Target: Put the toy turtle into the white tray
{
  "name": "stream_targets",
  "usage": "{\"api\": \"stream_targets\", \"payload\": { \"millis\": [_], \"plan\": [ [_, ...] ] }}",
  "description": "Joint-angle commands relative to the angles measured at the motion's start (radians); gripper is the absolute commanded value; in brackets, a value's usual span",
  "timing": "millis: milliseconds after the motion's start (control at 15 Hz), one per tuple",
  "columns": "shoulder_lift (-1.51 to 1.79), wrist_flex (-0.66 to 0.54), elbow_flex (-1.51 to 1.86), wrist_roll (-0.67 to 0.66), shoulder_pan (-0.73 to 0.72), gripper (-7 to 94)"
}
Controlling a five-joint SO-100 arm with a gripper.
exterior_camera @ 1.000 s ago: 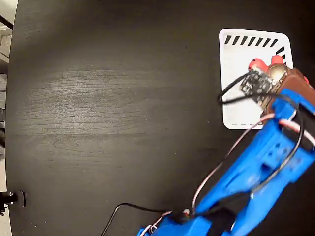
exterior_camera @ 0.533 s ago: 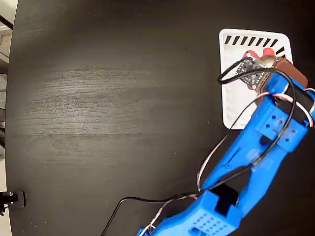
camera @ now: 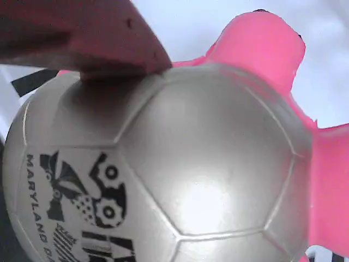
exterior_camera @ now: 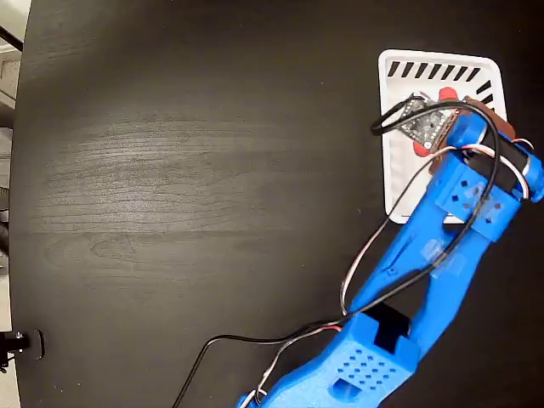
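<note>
One blue arm is seen in the fixed view, stretched from the lower edge up to the white tray (exterior_camera: 398,183), which lies on the dark wood-grain surface (exterior_camera: 187,170) at the upper right. The claw (exterior_camera: 449,110) is placed above the upper part of the tray, near the black slanted slots, and it is mostly hidden under a small circuit board and cables. The toy turtle (camera: 180,164) is held there: pinkish-red parts are seen beside the board in the fixed view, and in the wrist view the shiny shell fills almost the whole picture, with a dark red finger (camera: 82,38) pressed on its upper left side. The claw is therefore judged to be closed on the turtle, although the second finger is not shown. White tray floor is seen behind the pink flippers, so the turtle is over the tray; whether it touches the floor cannot be told. This position seems chosen so that the toy can fall inside the rim when it is released. The rest of the surface is bare, and a pale strip of floor is seen at the far left.
</note>
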Motion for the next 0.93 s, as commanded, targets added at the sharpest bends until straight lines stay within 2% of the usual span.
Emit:
{"api": "stream_targets", "payload": {
  "millis": [0,67,200,333,467,533,867],
  "plan": [
    [0.044,0.021,-0.06,-0.025,-0.008,0],
    [0.04,0.025,-0.066,-0.025,-0.008,0],
    [0.034,0.035,-0.069,-0.028,-0.009,11],
    [0.032,0.043,-0.069,-0.029,-0.009,38],
    [0.031,0.048,-0.069,-0.025,-0.009,55],
    [0.031,0.048,-0.071,-0.025,-0.006,58],
    [0.034,0.054,-0.072,-0.031,0.002,58]
  ]
}}
